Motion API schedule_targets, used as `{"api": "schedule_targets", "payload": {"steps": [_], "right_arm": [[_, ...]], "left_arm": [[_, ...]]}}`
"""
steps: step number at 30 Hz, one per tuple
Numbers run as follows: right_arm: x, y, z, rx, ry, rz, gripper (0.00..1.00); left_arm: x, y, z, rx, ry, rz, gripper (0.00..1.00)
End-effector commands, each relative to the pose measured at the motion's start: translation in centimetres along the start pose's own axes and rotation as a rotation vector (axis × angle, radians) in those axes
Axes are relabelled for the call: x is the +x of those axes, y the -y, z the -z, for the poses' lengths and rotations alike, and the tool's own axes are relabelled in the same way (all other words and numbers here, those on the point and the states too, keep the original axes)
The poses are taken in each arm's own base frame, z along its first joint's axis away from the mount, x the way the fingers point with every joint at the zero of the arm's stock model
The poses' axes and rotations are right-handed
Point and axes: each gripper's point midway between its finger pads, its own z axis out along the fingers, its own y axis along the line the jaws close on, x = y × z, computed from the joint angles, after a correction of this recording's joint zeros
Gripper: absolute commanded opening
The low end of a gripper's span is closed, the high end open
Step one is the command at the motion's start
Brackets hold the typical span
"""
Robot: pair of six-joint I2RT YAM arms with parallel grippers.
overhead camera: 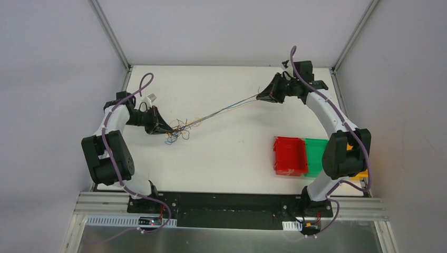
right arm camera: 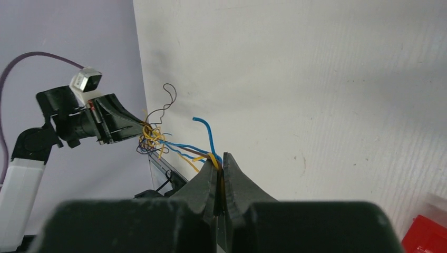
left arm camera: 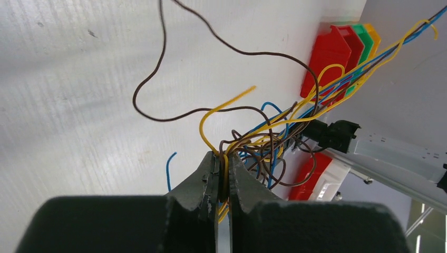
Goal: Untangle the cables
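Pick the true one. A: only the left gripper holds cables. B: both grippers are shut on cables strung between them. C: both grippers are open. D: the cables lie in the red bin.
B: left gripper and right gripper each pinch the cables, stretched between them.

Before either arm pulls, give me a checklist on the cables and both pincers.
1. Cables stretched taut: ok.
2. Left pincer shut on cables: ok.
3. Right pincer shut on cables: ok.
4. Tangle beside left pincer pulled loose: not ok, a knotted clump.
5. Red bin off the cable line: ok.
6. Both pincers holding the same strands: cannot tell.
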Motion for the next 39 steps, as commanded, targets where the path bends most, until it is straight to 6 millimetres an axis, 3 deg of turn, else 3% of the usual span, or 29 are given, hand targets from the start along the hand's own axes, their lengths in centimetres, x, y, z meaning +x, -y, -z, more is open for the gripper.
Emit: {"api": "schedule_targets", "payload": {"steps": [1, 3, 7, 12, 16, 19, 22, 23, 24, 27, 33, 35, 39], "right_arm": [[-12.0, 0.7, 8.8, 0.091, 0.445, 0.066, 0.00], [-12.0, 0.2, 9.0, 0.077, 0.445, 0.075, 0.00], [-11.2, 0.3, 8.4, 0.057, 0.402, 0.065, 0.00], [-6.7, 2.6, 4.1, 0.048, 0.168, 0.002, 0.00], [-3.4, 4.1, 0.7, 0.079, 0.028, 0.009, 0.00], [-3.8, 4.8, -0.1, 0.116, 0.028, 0.028, 0.00], [-5.1, 6.9, 0.1, 0.271, 0.061, 0.081, 0.13], [-5.8, 8.3, 0.4, 0.355, 0.083, 0.101, 0.33], [-6.5, 9.3, 0.8, 0.420, 0.089, 0.132, 0.47], [-7.2, 10.2, 1.4, 0.495, 0.062, 0.206, 0.61], [-3.5, 7.0, -1.1, 0.299, -0.059, 0.222, 0.69], [-2.1, 6.8, -2.4, 0.255, -0.120, 0.181, 0.69], [0.5, 6.8, -4.9, 0.203, -0.220, 0.101, 0.67]], "left_arm": [[0.4, -8.4, 2.4, -0.305, -0.050, 0.039, 0.05], [0.5, -9.5, 2.0, -0.328, -0.082, 0.061, 0.06], [0.5, -10.1, 1.7, -0.329, -0.108, 0.072, 0.20], [0.0, -9.0, 1.4, -0.264, -0.098, 0.057, 0.32], [-0.8, -6.2, 1.2, -0.126, -0.054, 0.022, 0.50], [-1.7, -3.4, 0.9, -0.021, -0.028, -0.016, 0.61], [-2.9, 0.2, -0.4, 0.057, -0.033, -0.076, 0.68], [-3.2, 1.5, -1.1, 0.071, -0.039, -0.103, 0.69], [-3.7, 2.7, -1.8, 0.084, -0.038, -0.129, 0.71], [-4.9, 6.4, -4.7, 0.117, -0.041, -0.235, 0.74], [-8.0, 13.4, -12.0, 0.237, 0.014, -0.292, 0.72], [-8.2, 15.9, -14.7, 0.290, 0.009, -0.319, 0.70], [-8.5, 18.8, -19.9, 0.384, 0.004, -0.289, 0.67]]}}
